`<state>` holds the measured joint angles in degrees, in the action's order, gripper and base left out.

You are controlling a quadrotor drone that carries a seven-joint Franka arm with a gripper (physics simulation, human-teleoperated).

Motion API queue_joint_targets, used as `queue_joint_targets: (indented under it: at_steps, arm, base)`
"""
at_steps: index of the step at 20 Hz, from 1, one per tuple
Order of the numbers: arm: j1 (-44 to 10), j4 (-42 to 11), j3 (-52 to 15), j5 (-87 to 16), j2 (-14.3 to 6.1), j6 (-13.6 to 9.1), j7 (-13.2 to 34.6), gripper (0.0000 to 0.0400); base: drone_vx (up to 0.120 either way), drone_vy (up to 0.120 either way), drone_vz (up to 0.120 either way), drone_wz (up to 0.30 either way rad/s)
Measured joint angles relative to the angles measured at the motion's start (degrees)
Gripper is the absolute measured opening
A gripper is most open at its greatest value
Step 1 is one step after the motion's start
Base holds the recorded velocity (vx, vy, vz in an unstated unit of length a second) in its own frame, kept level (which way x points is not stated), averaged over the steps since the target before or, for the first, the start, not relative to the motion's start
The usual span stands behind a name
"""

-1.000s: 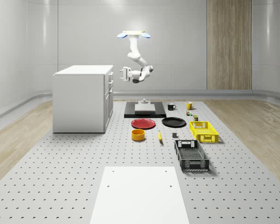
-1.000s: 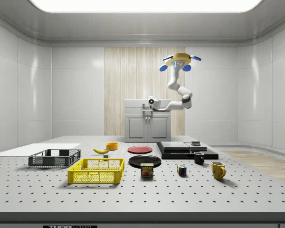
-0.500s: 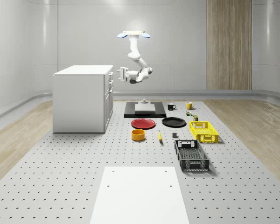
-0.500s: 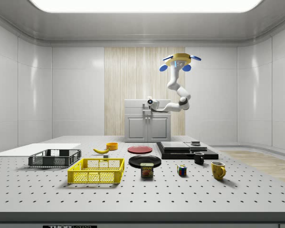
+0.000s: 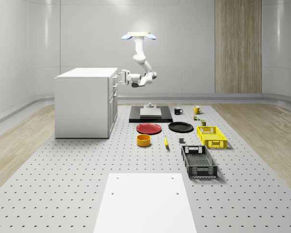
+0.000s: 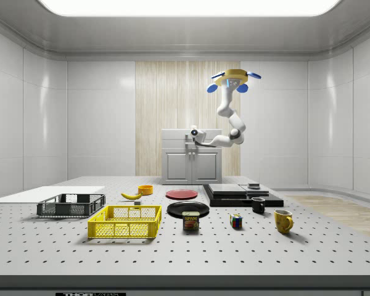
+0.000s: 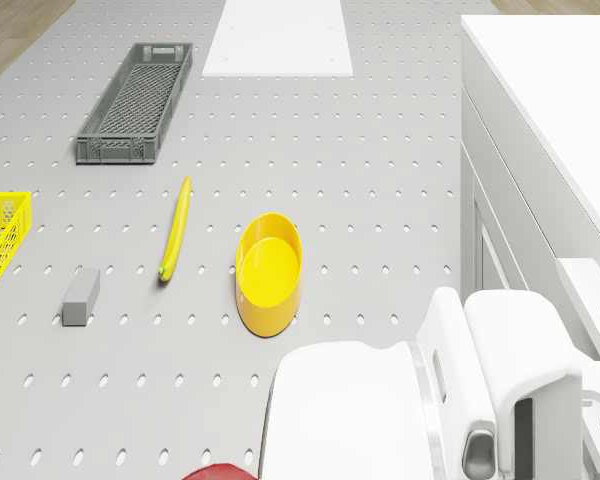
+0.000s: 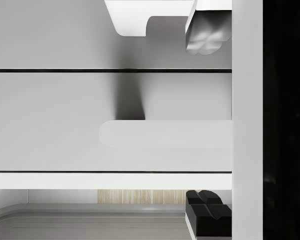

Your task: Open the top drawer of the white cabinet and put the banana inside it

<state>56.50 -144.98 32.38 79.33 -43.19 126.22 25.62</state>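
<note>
Claw point(image 8: 208, 125) first: my 2 fingertips point(image 8: 208, 35) stand apart, 1 on each side of the top drawer's handle point(image 8: 165, 134), not closed on it. The top drawer point(image 8: 50, 120) sits shut in the white cabinet point(image 5: 82, 104), its front level with the drawer beside it. My drone point(image 5: 138, 35) hovers high beside the cabinet's drawer side, and the arm point(image 5: 143, 60) bends down and across to bring the claw to the front. The banana point(image 7: 175, 227) lies flat on the counter point(image 5: 63, 184), well apart from the cabinet and just beside a yellow bowl point(image 7: 268, 270) whose bare floor shows. A small grey block point(image 7: 80, 297) rests near the banana's other side. Farther along the counter lies a long grey crate point(image 7: 135, 100) with its mesh floor bare, and a yellow basket point(image 5: 211, 136) stands between the crate and the mugs. A red plate point(image 5: 149, 128) and a black plate point(image 5: 180, 127) lie side by side between the bowl and a black slab point(image 5: 150, 116). In the side view, a tin point(image 6: 190, 220), a coloured cube point(image 6: 235, 221), a black mug point(image 6: 258, 205) and a yellow mug point(image 6: 283, 221) stand near the counter's edge. Between the banana and the cabinet, bare counter shows.
</note>
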Motion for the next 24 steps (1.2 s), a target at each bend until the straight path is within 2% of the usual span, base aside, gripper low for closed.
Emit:
queue_joint_targets:
  at_steps: [15, 24]
  arm:
    - [-2.3, 1.2, -5.1, 7.6, 5.9, -1.1, -4.0, 0.0400]
    - [-5.5, 1.5, -8.1, 9.7, 7.6, -2.8, -4.7, 0.0400]
  base:
    - [0.000, 0.000, 0.000, 0.000]
    - [0.000, 0.000, 0.000, 0.000]
